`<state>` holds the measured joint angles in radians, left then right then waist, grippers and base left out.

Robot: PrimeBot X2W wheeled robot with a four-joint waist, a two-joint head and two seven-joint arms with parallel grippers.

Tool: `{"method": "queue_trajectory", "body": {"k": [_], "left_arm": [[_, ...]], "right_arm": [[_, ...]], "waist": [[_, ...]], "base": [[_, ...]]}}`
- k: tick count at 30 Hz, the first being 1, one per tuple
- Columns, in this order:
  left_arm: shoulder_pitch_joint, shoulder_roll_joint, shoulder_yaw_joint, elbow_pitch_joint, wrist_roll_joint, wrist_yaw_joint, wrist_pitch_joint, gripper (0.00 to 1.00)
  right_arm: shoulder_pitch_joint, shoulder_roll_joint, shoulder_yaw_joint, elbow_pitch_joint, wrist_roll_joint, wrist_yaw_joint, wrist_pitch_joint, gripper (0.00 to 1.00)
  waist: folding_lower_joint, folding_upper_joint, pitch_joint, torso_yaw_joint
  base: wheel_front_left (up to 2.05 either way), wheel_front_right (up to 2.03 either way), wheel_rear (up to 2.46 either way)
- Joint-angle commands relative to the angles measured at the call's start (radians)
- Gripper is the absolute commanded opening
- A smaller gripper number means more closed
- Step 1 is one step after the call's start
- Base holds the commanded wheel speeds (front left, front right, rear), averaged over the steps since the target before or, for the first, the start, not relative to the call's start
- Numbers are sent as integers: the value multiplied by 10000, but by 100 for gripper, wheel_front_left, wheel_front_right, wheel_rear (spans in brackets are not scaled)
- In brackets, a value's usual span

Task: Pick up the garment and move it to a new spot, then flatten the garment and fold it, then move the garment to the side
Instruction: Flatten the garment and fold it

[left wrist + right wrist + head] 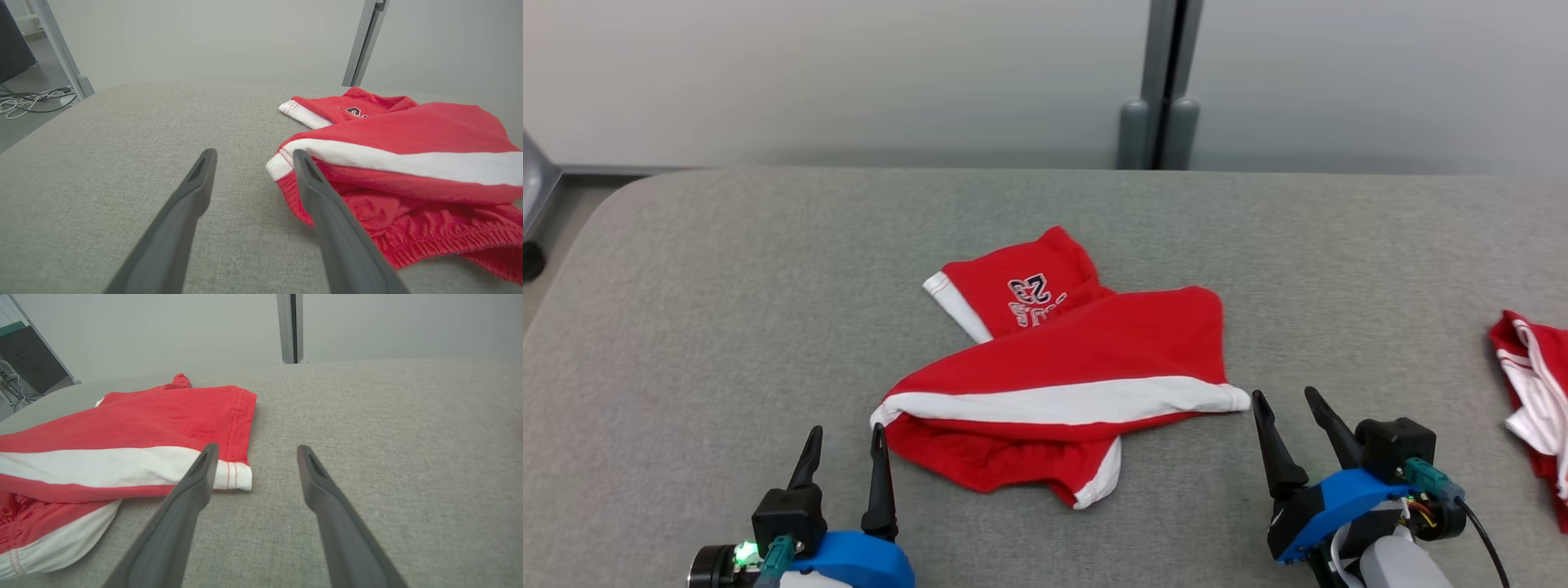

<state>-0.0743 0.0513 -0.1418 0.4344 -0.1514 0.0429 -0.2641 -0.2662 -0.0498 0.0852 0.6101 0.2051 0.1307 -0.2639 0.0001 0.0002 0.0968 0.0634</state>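
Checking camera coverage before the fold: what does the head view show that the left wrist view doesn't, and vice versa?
Head view adds: the right gripper, open beside the white-striped corner of the red shorts, and a second red-and-white garment at the right edge of the grey table.
Left wrist view adds: cables on the floor past the table.
Both: the shorts crumpled on the table, with the left gripper open and empty by their left corner.

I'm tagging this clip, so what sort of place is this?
Likely a lab or test room, not a home: grey fabric-topped table, plain wall panels with a metal post, loose cables on the floor.
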Motion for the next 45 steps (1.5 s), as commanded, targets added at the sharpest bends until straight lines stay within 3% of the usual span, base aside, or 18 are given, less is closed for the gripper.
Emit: {"method": "queue_trajectory", "body": {"k": [1,13,14,17,19,20,21,23,36,41,45], "left_arm": [[-186,-6,-104,-20,-63,20,-1,100],[-370,-14,-339,-112,-301,166,-1,100],[-366,-14,-354,-123,-329,176,-1,100],[-416,-13,-400,-181,-379,214,-1,100],[-437,-13,-417,-197,-408,239,-1,100],[-480,-13,-455,-216,-432,261,-1,100],[-480,-13,-455,-216,-432,261,-1,100],[-529,-15,-475,-192,-437,245,-1,100],[-178,-11,-1253,35,-858,-301,0,100],[-8,-10,-1706,1,-1391,-791,0,100],[124,-8,-1758,-290,-1701,-942,0,100]], "right_arm": [[-205,-21,-57,232,35,1,-6,100],[-929,-25,-614,1667,-359,1,-6,100],[-950,-25,-602,1759,-349,1,-5,95],[-933,-21,-551,1881,-383,1,5,45],[-920,-21,-525,1884,-387,1,5,40],[-918,-19,-465,1870,-359,1,6,13],[-918,-19,-465,1870,-359,1,6,13],[-901,-27,-454,1749,-335,1,5,0],[-84,-25,-1316,779,-432,1,-8,0],[179,-28,-1547,752,-459,1,-8,0],[322,-27,-1646,828,-449,1,-6,0]], "waist": [[-1,-2,339,406],[-1,-2,918,1187],[-1,-2,946,1202],[-1,-2,1034,1208],[-1,-2,1054,1193],[-1,-2,1080,1133],[-1,-2,1080,1133],[-1,-2,1068,1035],[-1,-2,335,-43],[-1,-2,87,-210],[-1,-2,-88,-172]], "base": [[0,0,0],[0,0,0],[0,0,0],[0,0,0],[0,0,0],[0,0,0],[0,0,0],[0,0,0],[0,0,0],[0,0,0],[0,0,0]]}}
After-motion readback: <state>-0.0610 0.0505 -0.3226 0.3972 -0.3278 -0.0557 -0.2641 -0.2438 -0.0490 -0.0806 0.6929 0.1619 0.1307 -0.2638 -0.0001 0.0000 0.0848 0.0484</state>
